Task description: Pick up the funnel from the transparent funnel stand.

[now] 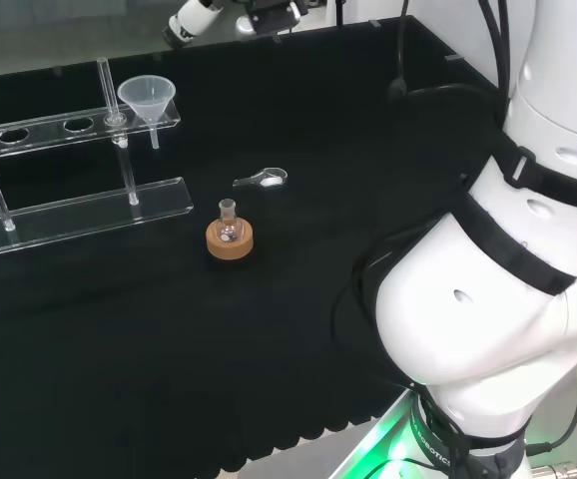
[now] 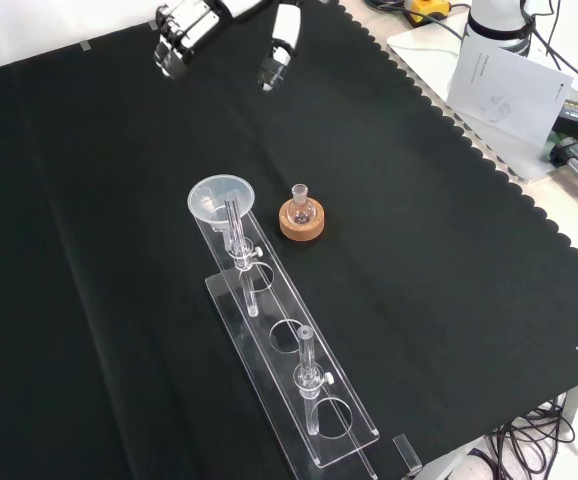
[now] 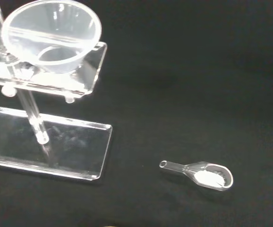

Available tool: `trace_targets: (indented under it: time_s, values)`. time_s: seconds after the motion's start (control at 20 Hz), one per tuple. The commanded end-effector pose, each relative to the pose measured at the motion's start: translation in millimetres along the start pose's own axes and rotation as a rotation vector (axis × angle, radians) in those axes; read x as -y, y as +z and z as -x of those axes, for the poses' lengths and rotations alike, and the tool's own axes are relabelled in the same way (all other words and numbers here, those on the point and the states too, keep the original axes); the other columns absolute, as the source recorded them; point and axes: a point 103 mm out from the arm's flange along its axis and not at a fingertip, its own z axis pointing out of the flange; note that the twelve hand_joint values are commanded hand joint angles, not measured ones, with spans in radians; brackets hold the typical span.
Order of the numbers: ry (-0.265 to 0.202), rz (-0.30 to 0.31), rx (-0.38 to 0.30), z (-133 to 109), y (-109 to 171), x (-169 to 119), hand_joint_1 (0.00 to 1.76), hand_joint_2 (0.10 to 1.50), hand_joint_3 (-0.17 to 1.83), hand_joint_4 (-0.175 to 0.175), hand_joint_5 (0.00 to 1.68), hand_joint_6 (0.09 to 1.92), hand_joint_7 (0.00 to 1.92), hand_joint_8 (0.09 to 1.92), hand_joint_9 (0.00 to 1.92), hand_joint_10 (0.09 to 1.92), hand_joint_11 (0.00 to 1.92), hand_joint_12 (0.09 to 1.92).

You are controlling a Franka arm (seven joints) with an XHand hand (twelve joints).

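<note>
The funnel (image 1: 148,101) sits in the end hole of the stand (image 1: 79,205); my hand (image 2: 184,30) hovers well away, fingers relaxed, holding nothing; the funnel looks light, thin, slippery; I'd pinch its rim and lift straight up.

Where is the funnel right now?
In the head view the funnel sits in the end hole of the clear stand, at upper left, beyond the cork-ringed flask.
</note>
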Motion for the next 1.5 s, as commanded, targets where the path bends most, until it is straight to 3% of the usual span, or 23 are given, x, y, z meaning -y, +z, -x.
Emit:
trace_targets:
  time_s: [0.05, 0.9, 1.05, 1.2, 1.5]
  values:
    - [-0.014, -0.109, 0.032, -33, 26, -20, 0.45, 0.84, 0.24, -0.009, 0.12, 0.09, 0.0, 0.32, 0.04, 0.75, 0.06, 1.51]
    - [-0.047, -0.171, 0.102, -64, 44, -37, 0.51, 0.78, 0.22, -0.026, 0.09, 0.09, 0.0, 0.24, 0.01, 0.8, 0.12, 1.54]
    - [-0.043, -0.212, 0.125, -67, 45, -42, 0.52, 0.77, 0.21, -0.029, 0.08, 0.09, 0.0, 0.21, 0.01, 0.82, 0.15, 1.54]
    - [-0.048, -0.176, 0.15, -72, 46, -44, 0.52, 0.76, 0.21, -0.032, 0.07, 0.09, 0.0, 0.16, 0.0, 0.82, 0.16, 1.54]
    - [-0.055, -0.197, 0.181, -82, 50, -54, 0.53, 0.75, 0.21, -0.033, 0.06, 0.09, 0.0, 0.14, 0.0, 0.82, 0.17, 1.54]
